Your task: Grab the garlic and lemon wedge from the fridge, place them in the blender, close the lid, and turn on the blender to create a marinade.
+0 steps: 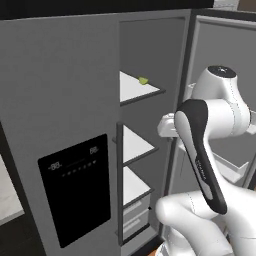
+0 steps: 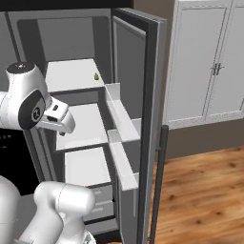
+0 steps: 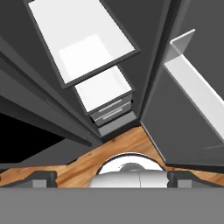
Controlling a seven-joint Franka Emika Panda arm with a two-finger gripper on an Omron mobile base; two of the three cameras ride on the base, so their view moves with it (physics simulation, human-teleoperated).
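I see the fridge (image 1: 60,100) with its right door (image 2: 143,119) swung open; a small yellow-green piece (image 1: 143,80) sits on the top white shelf (image 1: 135,89); my arm (image 1: 200,155) bends up before the opening, hand aimed down past the shelves; my claw (image 3: 112,178) stands apart; white cabinets (image 2: 209,62) flank the right.

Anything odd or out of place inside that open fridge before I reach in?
Nothing looks spilled or damaged. The tall grey fridge stands open, white shelves level. One small yellow-green piece sits on the top shelf; I see no second item there. The end effector looks down at the wooden floor.
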